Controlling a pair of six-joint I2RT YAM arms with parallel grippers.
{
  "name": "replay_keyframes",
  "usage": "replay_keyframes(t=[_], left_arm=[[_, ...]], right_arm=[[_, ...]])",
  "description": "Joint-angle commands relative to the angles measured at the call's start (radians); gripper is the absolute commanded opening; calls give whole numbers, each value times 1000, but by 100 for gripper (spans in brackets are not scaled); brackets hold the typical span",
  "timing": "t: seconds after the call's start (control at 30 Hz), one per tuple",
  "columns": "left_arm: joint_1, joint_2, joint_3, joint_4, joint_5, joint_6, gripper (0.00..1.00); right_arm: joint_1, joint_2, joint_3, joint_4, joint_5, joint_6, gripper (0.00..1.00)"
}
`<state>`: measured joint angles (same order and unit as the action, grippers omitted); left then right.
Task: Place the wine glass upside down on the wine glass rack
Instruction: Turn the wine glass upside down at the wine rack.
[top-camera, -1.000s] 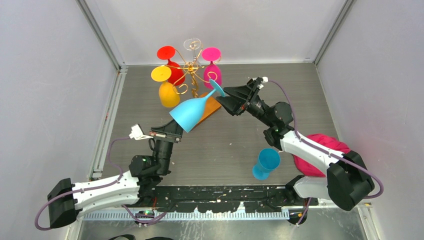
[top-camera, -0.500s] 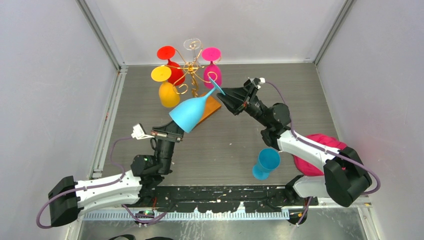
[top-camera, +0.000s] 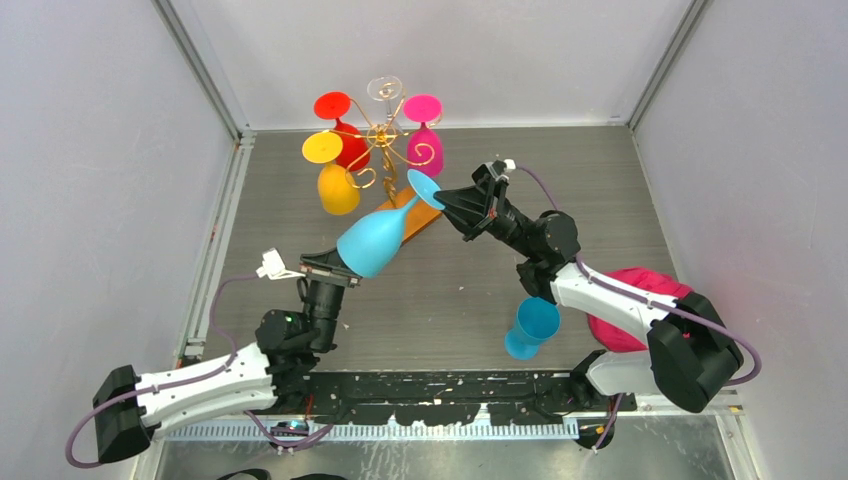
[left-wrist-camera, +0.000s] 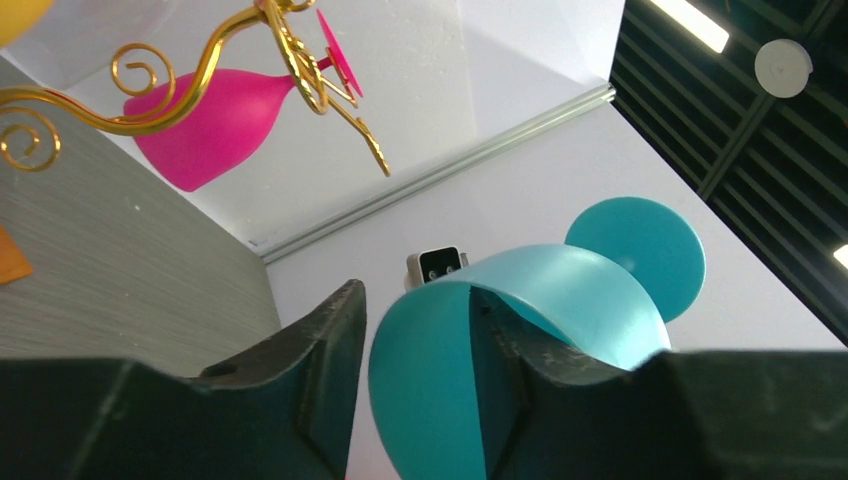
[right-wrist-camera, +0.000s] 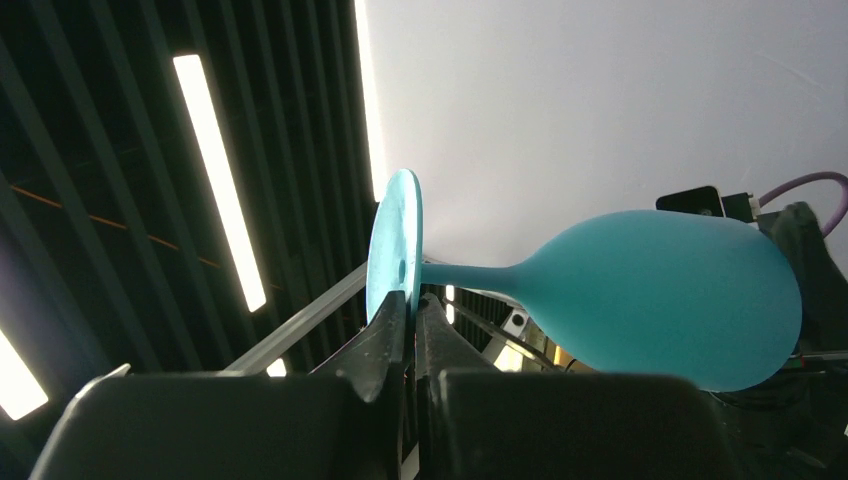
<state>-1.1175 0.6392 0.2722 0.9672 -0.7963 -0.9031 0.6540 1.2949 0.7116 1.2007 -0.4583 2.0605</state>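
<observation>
A light blue wine glass (top-camera: 372, 240) hangs tilted in the air in front of the wine glass rack (top-camera: 385, 140), a gold wire stand on an orange wooden base (top-camera: 425, 215). My right gripper (top-camera: 440, 198) is shut on the edge of the glass's round foot (right-wrist-camera: 395, 240), its tips (right-wrist-camera: 412, 300) pinching the disc. My left gripper (top-camera: 335, 265) is at the bowl's mouth and open. In the left wrist view one finger (left-wrist-camera: 520, 350) is inside the bowl (left-wrist-camera: 430, 400). The other finger (left-wrist-camera: 320, 340) stands outside it with a gap.
Red (top-camera: 345, 140), yellow (top-camera: 335, 185), pink (top-camera: 425, 145) and clear (top-camera: 384, 88) glasses hang upside down on the rack. A second blue glass (top-camera: 530, 325) stands on the table by the right arm. A magenta bundle (top-camera: 640, 300) lies at the right edge.
My right gripper has shut on the glass's foot. My left gripper's jaws have parted from the bowl rim. The glass has shifted slightly down and toward the left.
</observation>
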Motion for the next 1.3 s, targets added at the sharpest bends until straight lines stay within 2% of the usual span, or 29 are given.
replay_keyframes(t=[0.0, 0.13, 0.37, 0.57, 0.8, 0.97, 1.17, 1.27], left_arm=[[-7, -88, 2, -98, -22, 10, 48], [-7, -181, 11, -285, -55, -15, 56], [-7, -316, 36, -613, -126, -102, 57], [-7, -339, 88, -774, -156, -113, 57], [-6, -293, 210, -1001, -192, -95, 57], [-6, -232, 296, -1152, -208, -64, 57], [-6, -199, 342, -1212, -212, -20, 57], [-6, -201, 343, -1220, -215, -10, 57]], right_arm=[[-16, 3, 25, 19, 28, -69, 1], [-17, -14, 32, 5, 23, -71, 1], [-16, -38, 49, -40, 17, -97, 1], [-15, -76, 100, -178, -5, -195, 1], [-15, -127, 166, -402, -23, -341, 1], [-15, -144, 241, -619, -35, -503, 1], [-16, -144, 337, -895, -12, -711, 1], [-15, -130, 369, -967, 0, -763, 1]])
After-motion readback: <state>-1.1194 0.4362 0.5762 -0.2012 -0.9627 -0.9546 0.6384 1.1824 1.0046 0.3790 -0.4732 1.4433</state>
